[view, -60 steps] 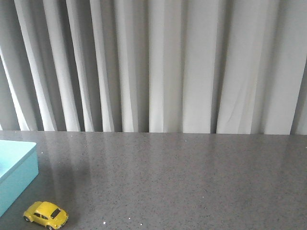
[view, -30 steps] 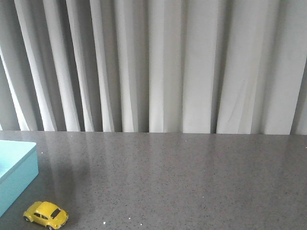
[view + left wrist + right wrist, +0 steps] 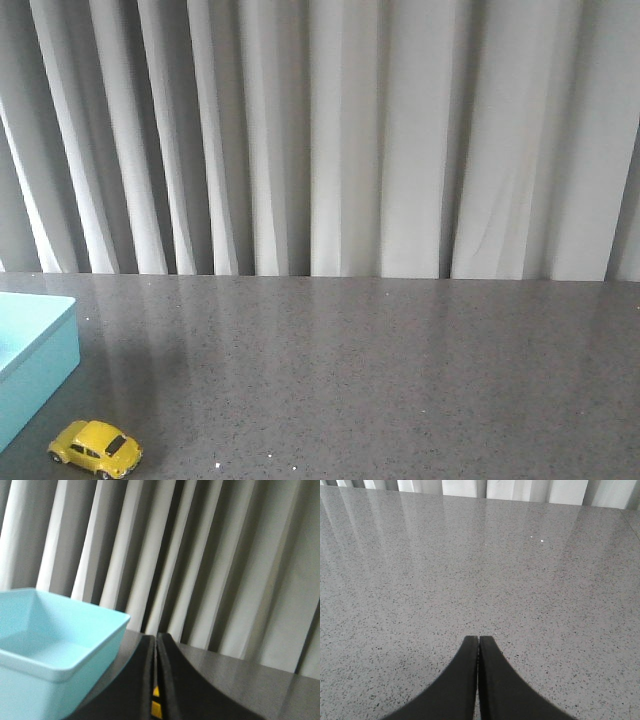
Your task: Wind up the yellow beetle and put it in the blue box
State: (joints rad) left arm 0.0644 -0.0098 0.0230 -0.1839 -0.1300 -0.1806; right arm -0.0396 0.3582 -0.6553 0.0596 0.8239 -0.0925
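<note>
The yellow beetle [image 3: 95, 449] stands on the dark speckled table near its front left edge, just right of the blue box [image 3: 38, 352]. Neither gripper shows in the front view. In the left wrist view my left gripper [image 3: 156, 638] is shut, with the blue box [image 3: 55, 650] close beside it. A sliver of the yellow beetle [image 3: 156, 703] shows through the thin slit between the fingers, lying beyond them. In the right wrist view my right gripper [image 3: 478, 639] is shut and empty above bare table.
The grey speckled table [image 3: 380, 370] stretches to the right of the beetle. A white pleated curtain [image 3: 330, 140] hangs behind the table's far edge.
</note>
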